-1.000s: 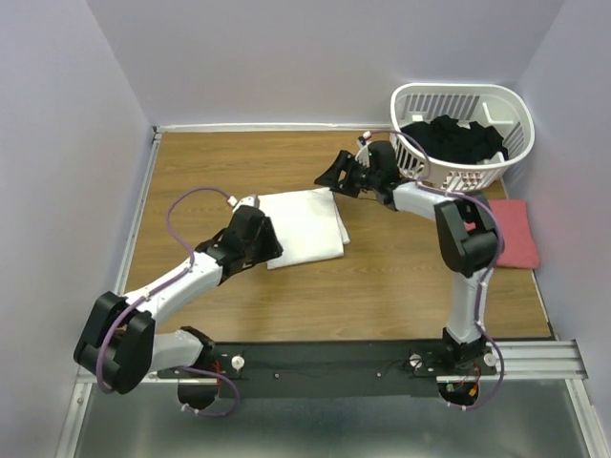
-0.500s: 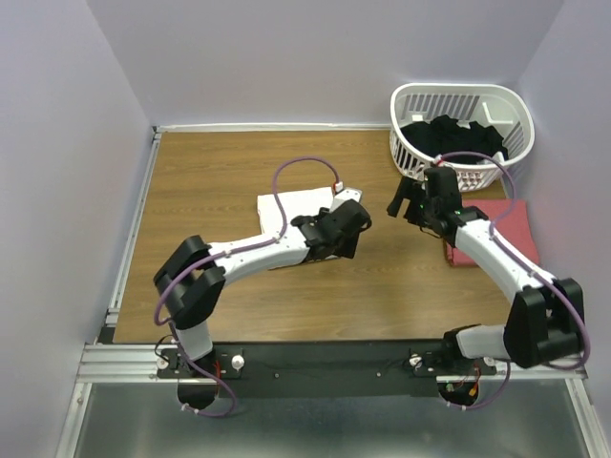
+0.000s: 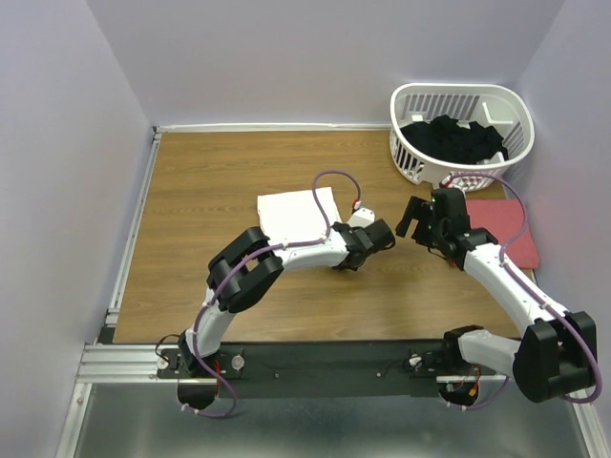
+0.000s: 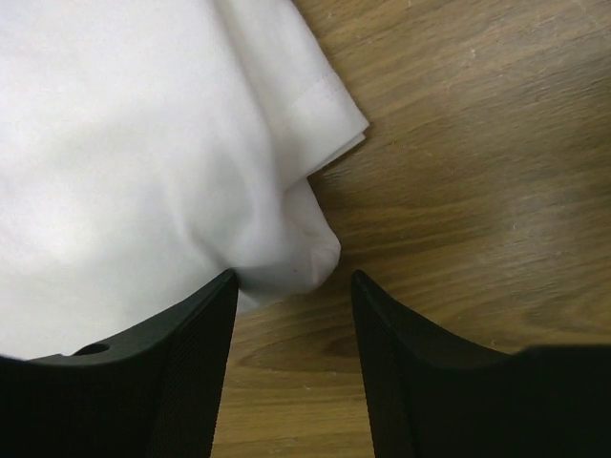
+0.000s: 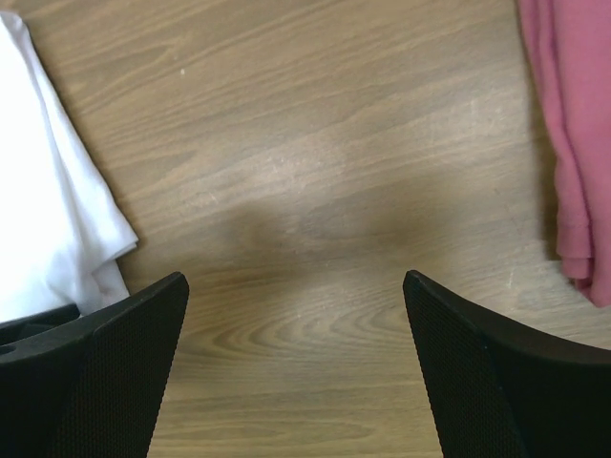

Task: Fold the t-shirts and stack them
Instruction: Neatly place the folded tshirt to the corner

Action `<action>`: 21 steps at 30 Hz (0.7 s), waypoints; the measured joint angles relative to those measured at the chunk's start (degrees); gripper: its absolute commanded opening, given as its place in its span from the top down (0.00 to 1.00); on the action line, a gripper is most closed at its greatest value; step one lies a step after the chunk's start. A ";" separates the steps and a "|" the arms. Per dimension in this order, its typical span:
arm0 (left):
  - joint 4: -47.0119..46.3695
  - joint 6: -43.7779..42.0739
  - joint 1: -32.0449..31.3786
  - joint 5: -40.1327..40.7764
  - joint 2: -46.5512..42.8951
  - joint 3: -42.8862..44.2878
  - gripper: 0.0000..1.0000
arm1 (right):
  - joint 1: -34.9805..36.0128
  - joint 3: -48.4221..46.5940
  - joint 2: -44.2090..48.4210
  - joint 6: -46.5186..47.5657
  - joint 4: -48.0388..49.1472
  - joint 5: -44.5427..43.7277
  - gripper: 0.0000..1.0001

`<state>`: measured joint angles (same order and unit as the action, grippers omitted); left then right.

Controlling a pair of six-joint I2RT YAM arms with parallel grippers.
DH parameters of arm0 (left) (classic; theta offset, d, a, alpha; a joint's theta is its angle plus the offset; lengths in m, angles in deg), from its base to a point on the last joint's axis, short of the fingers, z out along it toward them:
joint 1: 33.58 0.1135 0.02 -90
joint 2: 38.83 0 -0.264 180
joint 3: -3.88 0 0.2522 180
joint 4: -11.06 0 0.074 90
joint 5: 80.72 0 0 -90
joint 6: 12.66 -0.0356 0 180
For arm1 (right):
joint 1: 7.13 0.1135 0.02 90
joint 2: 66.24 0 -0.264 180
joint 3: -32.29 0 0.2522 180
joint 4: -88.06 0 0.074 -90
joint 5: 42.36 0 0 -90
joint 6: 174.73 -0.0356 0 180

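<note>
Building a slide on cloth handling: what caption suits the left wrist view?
Left gripper, fingers apart, at a corner of the folded white t-shirt on the wooden table.

Left arm (image 3: 286,256), right arm (image 3: 501,281) showing white link shells, black joint housings. Purple cable (image 3: 320,177) looping along each. Left gripper (image 4: 294,279) wearing black, fine-textured fingers (image 4: 181,372), tapering toward tips.

I see the worktop (image 3: 210,181) carrying a folded white t-shirt (image 3: 291,212) near its middle, a salmon-red t-shirt (image 3: 513,231) at its right edge, and a basket (image 3: 458,88) in its far right corner.

Lab booth: plain walls (image 3: 286,57), railed tabletop (image 3: 239,162)
</note>
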<state>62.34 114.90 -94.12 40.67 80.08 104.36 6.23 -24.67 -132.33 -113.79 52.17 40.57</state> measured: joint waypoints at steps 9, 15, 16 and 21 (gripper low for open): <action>0.44 1.60 -0.74 4.37 1.88 1.16 0.55 | 0.00 3.28 -3.26 0.04 4.04 7.15 0.00; 0.55 1.92 -0.74 7.26 2.93 1.77 1.00 | 0.00 4.50 -5.75 0.02 6.49 10.64 0.00; 0.48 1.92 -0.74 7.34 2.95 1.79 1.00 | 0.00 4.50 -6.12 0.04 6.80 11.08 0.00; -0.83 1.92 -0.76 7.65 2.40 0.57 1.00 | 0.00 4.46 -10.21 -0.81 10.71 16.59 0.00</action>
<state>61.51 116.82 -94.88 48.32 82.49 104.93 6.23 -20.21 -142.53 -114.60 62.88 57.16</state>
